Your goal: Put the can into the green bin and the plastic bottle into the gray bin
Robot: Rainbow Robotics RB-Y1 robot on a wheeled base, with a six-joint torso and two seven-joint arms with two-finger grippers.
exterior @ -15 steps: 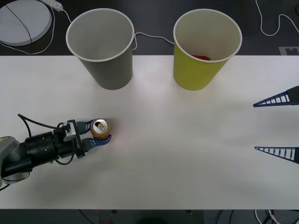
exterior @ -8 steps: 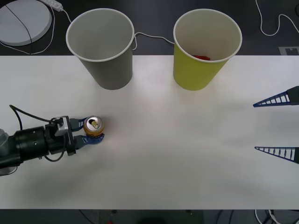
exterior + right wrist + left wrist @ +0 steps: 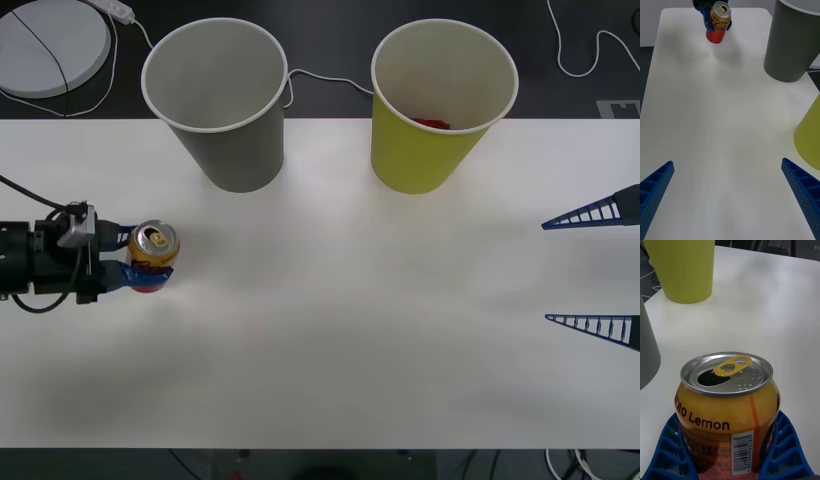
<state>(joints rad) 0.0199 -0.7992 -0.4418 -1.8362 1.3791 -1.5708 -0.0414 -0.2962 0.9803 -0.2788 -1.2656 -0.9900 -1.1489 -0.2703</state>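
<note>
My left gripper is shut on the can near the table's left edge, its blue fingers clamped on both sides of the red-and-orange body. The can looks slightly tilted and a little above the table, gold top and pull-tab up. The gray bin stands at the back left, behind and to the right of the can. The green bin stands at the back right. My right gripper waits open at the right edge, nothing between its fingers. The plastic bottle is out of view.
Something red lies inside the green bin. Beyond the table's far edge are a white round disc and white cables on the dark floor. White tabletop stretches between the two arms.
The left gripper has carried the can leftward and slightly toward the back of the table, still shut on it. The right arm and both bins have not moved.
</note>
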